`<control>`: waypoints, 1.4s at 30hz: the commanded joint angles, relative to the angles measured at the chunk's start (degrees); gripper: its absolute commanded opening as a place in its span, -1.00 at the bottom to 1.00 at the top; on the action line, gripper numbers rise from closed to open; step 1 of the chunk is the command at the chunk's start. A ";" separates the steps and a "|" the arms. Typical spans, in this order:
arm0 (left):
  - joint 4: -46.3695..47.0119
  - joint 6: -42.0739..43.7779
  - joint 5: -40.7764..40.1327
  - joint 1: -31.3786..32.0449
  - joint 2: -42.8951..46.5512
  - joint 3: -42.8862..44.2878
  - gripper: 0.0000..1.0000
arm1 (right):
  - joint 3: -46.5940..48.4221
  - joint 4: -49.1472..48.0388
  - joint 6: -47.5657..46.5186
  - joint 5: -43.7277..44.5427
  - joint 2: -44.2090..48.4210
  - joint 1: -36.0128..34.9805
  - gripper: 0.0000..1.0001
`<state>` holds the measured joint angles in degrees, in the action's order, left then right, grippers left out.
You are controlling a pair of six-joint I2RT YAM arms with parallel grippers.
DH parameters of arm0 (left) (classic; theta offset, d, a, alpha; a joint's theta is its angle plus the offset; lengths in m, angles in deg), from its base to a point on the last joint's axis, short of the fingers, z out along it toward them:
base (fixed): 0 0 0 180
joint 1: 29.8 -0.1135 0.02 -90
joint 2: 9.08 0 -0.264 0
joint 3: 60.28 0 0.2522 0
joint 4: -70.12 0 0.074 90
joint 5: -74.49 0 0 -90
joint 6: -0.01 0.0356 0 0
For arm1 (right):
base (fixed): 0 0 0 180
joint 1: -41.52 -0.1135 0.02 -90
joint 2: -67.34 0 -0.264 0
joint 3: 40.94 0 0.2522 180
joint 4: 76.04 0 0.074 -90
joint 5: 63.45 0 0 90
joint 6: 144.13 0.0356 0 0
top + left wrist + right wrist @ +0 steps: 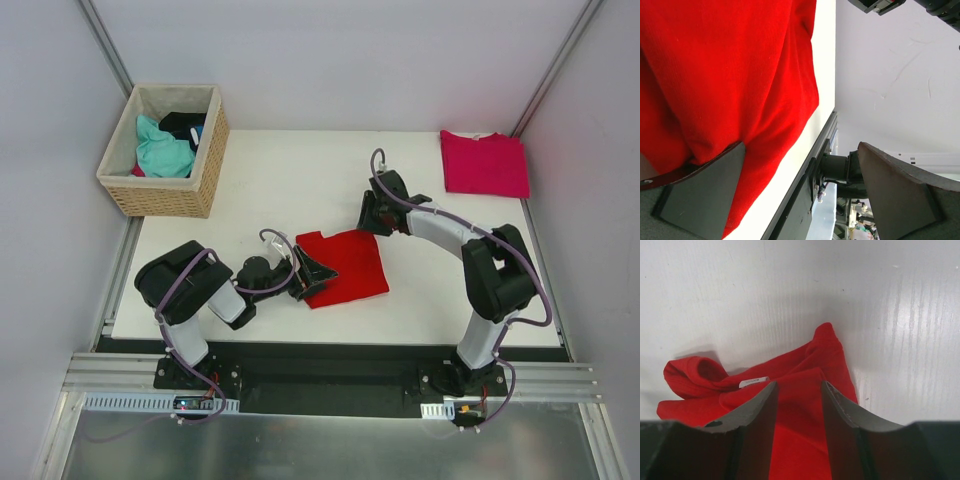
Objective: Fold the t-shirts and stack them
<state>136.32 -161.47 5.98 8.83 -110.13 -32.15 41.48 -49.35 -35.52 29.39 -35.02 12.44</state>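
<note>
Item 1, nearest the lens: the right gripper (pixel 799 386), dark fingers (pixel 754 412) filling the bottom of its wrist view and cutting off the near part of the red t-shirt (pixel 805 375). We note the jaws partly apart, with red cloth showing in the gap. A small white neck label (pixel 753 382) peeks out beside the left finger

Item 2: the left gripper (pixel 800 150), jaws spread wide. One finger lies over the red cloth, its tip in plain view, while the other stands clear of the cloth

Item 3: the red shirt, folded to a rough square, lies mid-table (pixel 280 180) between both grippers, left at its 9 o'clock edge, right at its 1 o'clock corner

Item 4: the magenta-pink t-shirt (pixel 485 163), folded flat, at 1 o'clock in the far corner

Item 5: the wicker basket (pixel 165 198) at 10 o'clock. We see a teal cloth (pixel 160 150) and something black (pixel 185 125) inside, both partly hidden by its rim and hard to identify
</note>
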 commanded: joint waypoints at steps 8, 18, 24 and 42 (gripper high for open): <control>-6.40 1.52 0.65 0.48 -2.39 -1.54 0.98 | 1.91 0.43 0.28 1.21 -1.25 -0.10 -0.36; -6.49 1.70 0.74 0.39 -2.65 -1.36 0.98 | 4.46 0.61 0.02 1.39 -4.85 -0.01 -0.45; -6.31 1.70 0.91 0.39 -3.27 -1.36 0.98 | 5.87 0.87 0.20 1.30 -6.97 -0.01 -0.91; -5.70 1.70 1.00 0.48 -3.10 -1.63 0.98 | 6.83 2.45 -2.35 9.38 -4.42 5.00 -0.99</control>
<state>137.59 -161.47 6.09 8.83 -111.07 -32.13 45.22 -47.58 -35.95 32.82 -41.03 14.45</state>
